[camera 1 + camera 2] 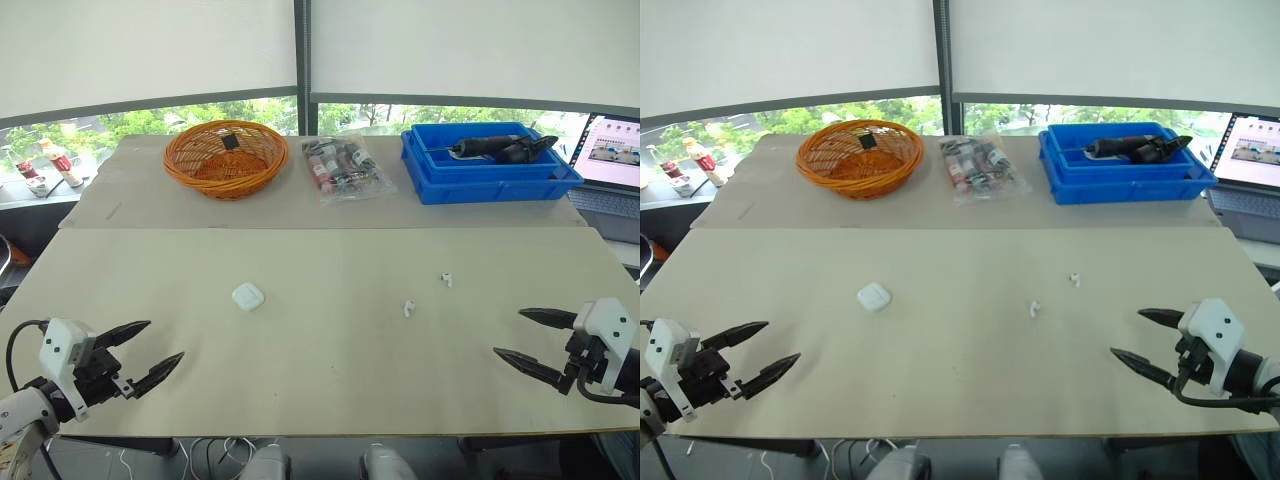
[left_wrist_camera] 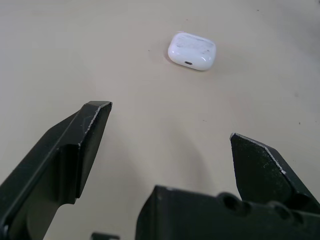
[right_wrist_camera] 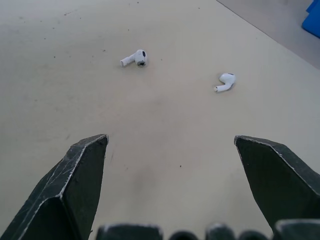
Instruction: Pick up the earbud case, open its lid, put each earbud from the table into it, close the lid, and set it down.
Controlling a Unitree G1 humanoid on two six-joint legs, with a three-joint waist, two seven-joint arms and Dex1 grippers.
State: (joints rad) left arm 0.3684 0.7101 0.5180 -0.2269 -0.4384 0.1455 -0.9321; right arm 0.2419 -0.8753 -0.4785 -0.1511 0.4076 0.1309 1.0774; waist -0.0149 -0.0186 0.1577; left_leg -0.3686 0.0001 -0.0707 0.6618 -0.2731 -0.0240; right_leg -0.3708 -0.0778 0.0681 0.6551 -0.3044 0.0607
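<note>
Pickup has not begun. The closed earbud case (image 1: 248, 296) lies left of centre on the table (image 1: 330, 385), with the nearer earbud (image 1: 408, 308) and farther earbud (image 1: 446, 279) right of centre. The left tool (image 1: 165, 339) and right tool (image 1: 508, 332) hover released at the lower corners. Next, the left tool likely reaches for the case. The wicker basket (image 1: 226, 158) and blue bin (image 1: 490, 175) at the top stand clear.
</note>
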